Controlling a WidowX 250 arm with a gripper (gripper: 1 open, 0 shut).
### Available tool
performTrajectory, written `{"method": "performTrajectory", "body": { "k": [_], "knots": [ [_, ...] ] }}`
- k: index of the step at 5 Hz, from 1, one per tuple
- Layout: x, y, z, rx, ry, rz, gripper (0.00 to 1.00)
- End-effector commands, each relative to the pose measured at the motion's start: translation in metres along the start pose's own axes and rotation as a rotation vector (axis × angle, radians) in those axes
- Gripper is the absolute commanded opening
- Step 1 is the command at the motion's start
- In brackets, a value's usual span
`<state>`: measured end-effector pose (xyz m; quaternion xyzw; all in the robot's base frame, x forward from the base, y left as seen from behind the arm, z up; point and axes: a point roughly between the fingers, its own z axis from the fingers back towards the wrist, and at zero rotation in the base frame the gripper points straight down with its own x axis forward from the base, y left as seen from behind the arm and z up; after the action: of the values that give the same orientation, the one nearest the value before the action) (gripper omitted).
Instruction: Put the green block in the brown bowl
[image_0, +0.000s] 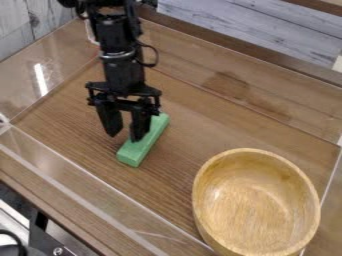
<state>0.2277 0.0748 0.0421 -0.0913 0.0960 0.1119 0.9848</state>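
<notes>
And here's the scene: the brown bowl (255, 204) sits big and round at the near right of the desk (214, 110), pale wood grain showing inside its thick rim. Over to its left lies the green block (144, 141), flat on the desk, angled so its far end points up and to the right. Between block and bowl there's bare wood, nothing standing in the way there. Farther back, behind the arm (118, 52), a small red object (110, 51) sits out of sight, fully hidden.

Now the tool (124, 134)! It hangs point-down at the left side of the block, its two dark fingers apart with a visible gap, so it's open, and there's no grip on the block. The right-hand finger in view overlaps the block's left edge; whether they touch, I can't tell from here.

The desk is warm brown wood, with a shiny glare patch at the far left and a paler strip along the near edge. Behind it all run whitish-grey wooden planks (254, 30), and down in the near left corner there's a dark jumble, too unclear to name.
</notes>
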Motion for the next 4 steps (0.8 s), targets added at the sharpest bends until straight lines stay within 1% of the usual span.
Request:
{"method": "performTrajectory", "body": {
  "k": [1, 3, 4],
  "knots": [
    [0.006, 0.007, 0.007, 0.005, -0.045, 0.010, 1.00],
    [-0.001, -0.010, 0.013, 0.021, -0.032, -0.041, 1.00],
    [0.000, -0.021, -0.003, 0.026, -0.031, -0.039, 1.00]
  ]
}}
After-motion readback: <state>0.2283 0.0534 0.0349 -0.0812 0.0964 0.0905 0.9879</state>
